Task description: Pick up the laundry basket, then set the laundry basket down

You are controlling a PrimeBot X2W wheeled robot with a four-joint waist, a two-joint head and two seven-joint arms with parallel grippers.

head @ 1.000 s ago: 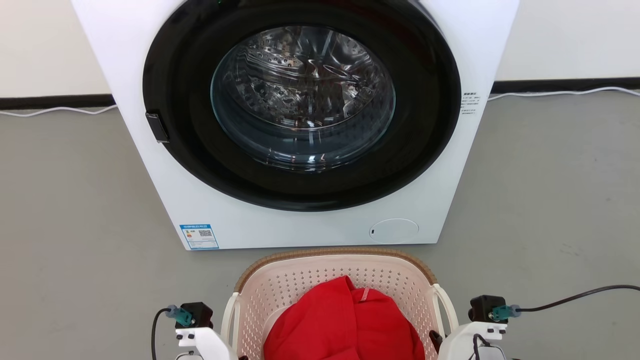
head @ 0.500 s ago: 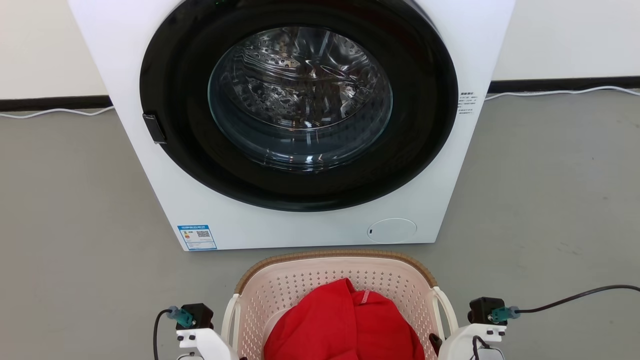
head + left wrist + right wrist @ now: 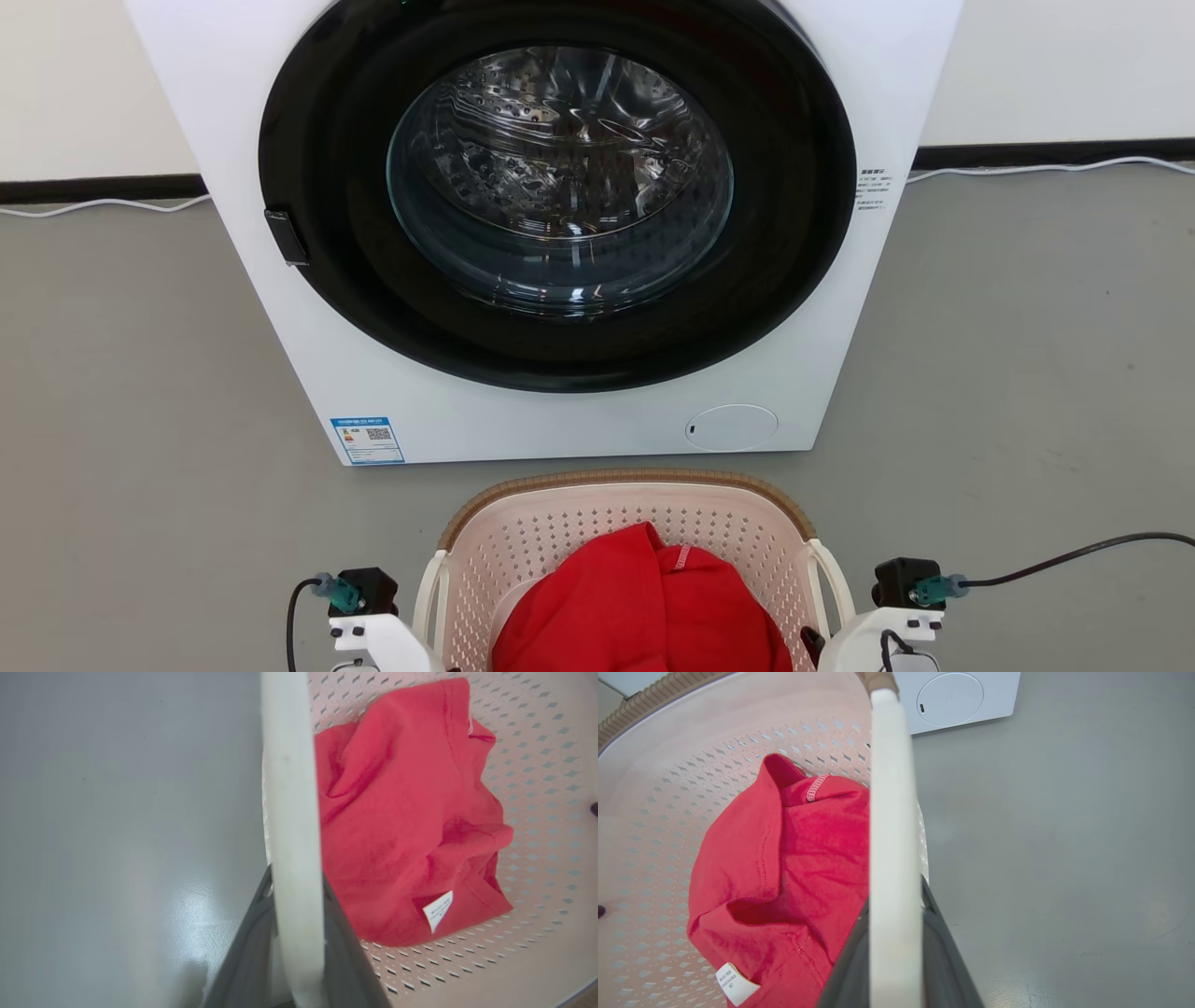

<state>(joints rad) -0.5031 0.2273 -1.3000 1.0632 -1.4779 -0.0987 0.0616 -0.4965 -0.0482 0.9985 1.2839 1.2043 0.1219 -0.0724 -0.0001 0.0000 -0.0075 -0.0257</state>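
Left gripper (image 3: 296, 882), dark and two-fingered, is seen in the left wrist view with its jaws narrowed onto the white plastic left side handle (image 3: 290, 788), one finger against each face of the strip. This handle belongs to the small cream-white perforated plastic laundry basket (image 3: 625, 478) with a brown woven-look rim. The basket is placed centrally at the bottom of the head view, directly in front of the white front-loading washing machine (image 3: 523, 429) with a round black-framed glass door, and apart from it. Crumpled red cloth garment (image 3: 635, 607) lies inside the basket, with a small white label showing in both wrist views. Whether the basket's base touches the grey floor (image 3: 140, 373) cannot be told. On the right, the white right side handle (image 3: 893, 812) runs between the dark fingers of the right gripper (image 3: 896, 900), likewise clamped narrowly on it.
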